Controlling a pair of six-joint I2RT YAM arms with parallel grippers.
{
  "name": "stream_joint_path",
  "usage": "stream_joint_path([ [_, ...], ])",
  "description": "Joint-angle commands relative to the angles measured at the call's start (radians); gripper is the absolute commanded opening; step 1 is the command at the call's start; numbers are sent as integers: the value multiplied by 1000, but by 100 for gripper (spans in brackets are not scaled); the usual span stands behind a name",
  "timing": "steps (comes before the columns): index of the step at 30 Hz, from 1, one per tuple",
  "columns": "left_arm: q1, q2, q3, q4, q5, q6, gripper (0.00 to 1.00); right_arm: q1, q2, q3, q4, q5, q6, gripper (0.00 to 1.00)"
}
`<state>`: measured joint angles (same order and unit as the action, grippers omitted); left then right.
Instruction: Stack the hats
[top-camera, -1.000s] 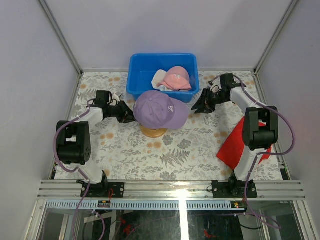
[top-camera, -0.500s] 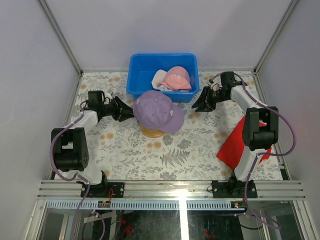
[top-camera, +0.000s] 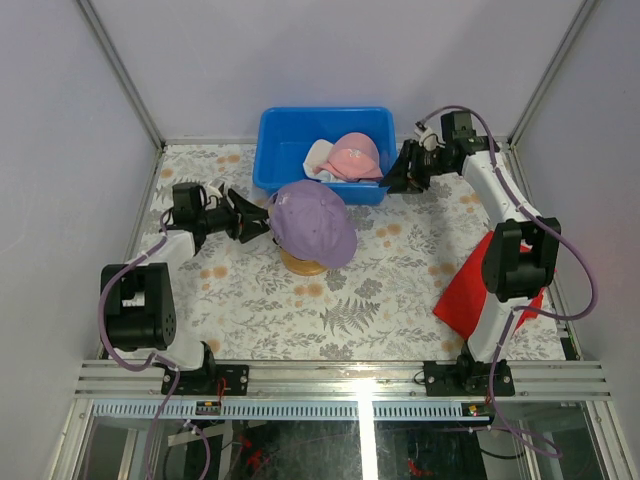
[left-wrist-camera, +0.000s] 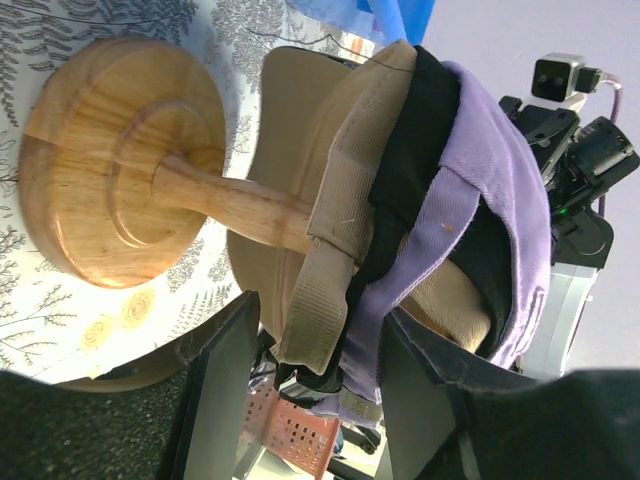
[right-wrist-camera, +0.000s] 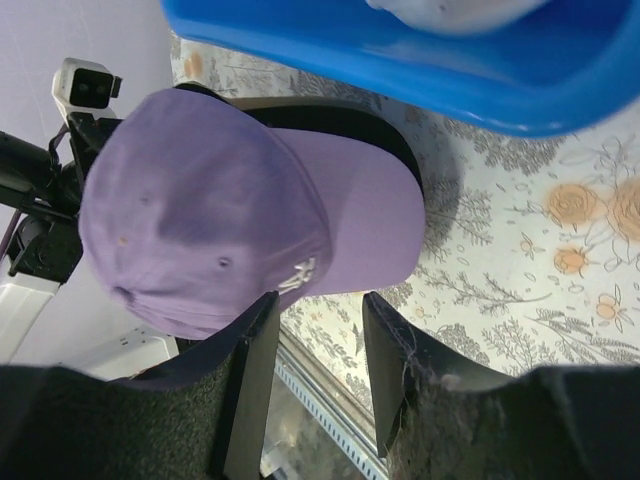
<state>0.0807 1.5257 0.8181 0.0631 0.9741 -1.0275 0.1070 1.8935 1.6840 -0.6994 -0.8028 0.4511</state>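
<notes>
One lavender cap (top-camera: 310, 222) points its brim diagonally near-right.

Your pincer (left-wrist-camera: 320, 318) spread wide | you face lavender cap (left-wrist-camera: 485, 160) over black cap (left-wrist-camera: 412, 160) over tan cap (left-wrist-camera: 345, 190) | wooden stand (left-wrist-camera: 115, 170) beneath

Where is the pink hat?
Seen from above, the pink hat lies in the blue bin at the far edge of the table, beside the white hat, just left of the right end effector.
</notes>
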Motion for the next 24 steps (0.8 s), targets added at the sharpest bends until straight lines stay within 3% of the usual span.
stream_joint_path([
  [1,15,-34,7,91,41,-62,49,42,24,138,-49,41,-19,46],
  [6,31,-52,2,92,43,-78,54,57,88,258,-46,53,-3,55],
  [24,65,-64,-52,313,91,-253,59,89,244,501,-117,109,-20,59],
])
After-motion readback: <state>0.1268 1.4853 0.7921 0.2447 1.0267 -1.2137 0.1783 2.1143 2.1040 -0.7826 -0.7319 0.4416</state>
